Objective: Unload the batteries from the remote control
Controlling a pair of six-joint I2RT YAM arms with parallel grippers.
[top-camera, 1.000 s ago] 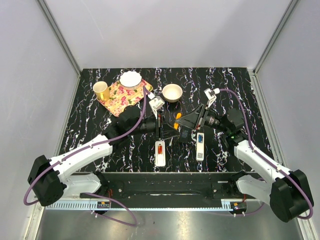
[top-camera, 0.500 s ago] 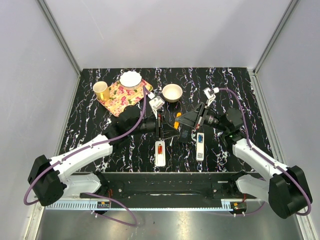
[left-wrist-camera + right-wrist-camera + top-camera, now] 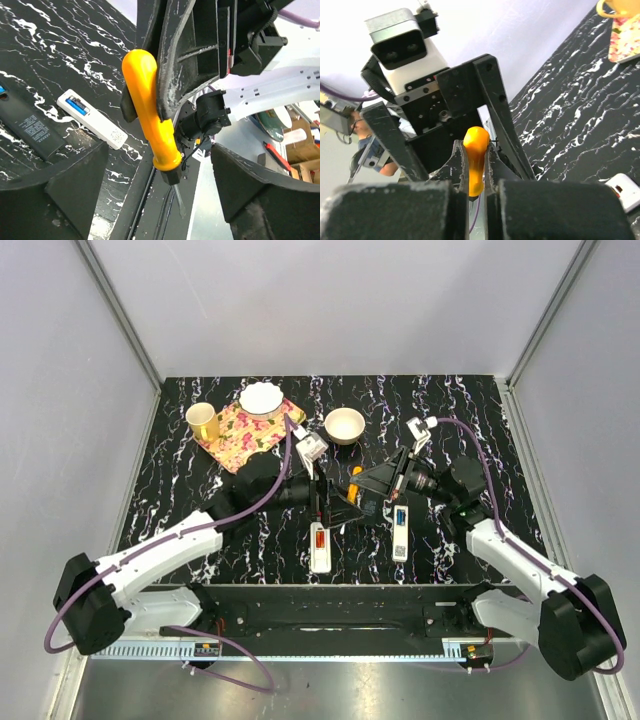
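Two white remotes lie open near the front of the table: one [image 3: 320, 550] holds a red battery [image 3: 319, 537], the other [image 3: 400, 532] a blue battery [image 3: 401, 517]. The second remote [image 3: 92, 120] and its blue battery [image 3: 77, 106] also show in the left wrist view. Above and between them my right gripper [image 3: 476, 175] is shut on the orange handle of a screwdriver [image 3: 476, 155]. My left gripper [image 3: 160, 187] stands open around that screwdriver [image 3: 150, 115], its fingers apart from the handle and blade.
At the back left a floral tray [image 3: 240, 435] carries a yellow cup [image 3: 203, 421], with a white dish [image 3: 262, 398] on it. A cream bowl [image 3: 345, 425] stands behind the grippers. A flat black piece [image 3: 30, 127] lies beside the right remote.
My left gripper has opened off the screwdriver. My right gripper has closed on its orange handle. Both arms have stayed nearly in place.
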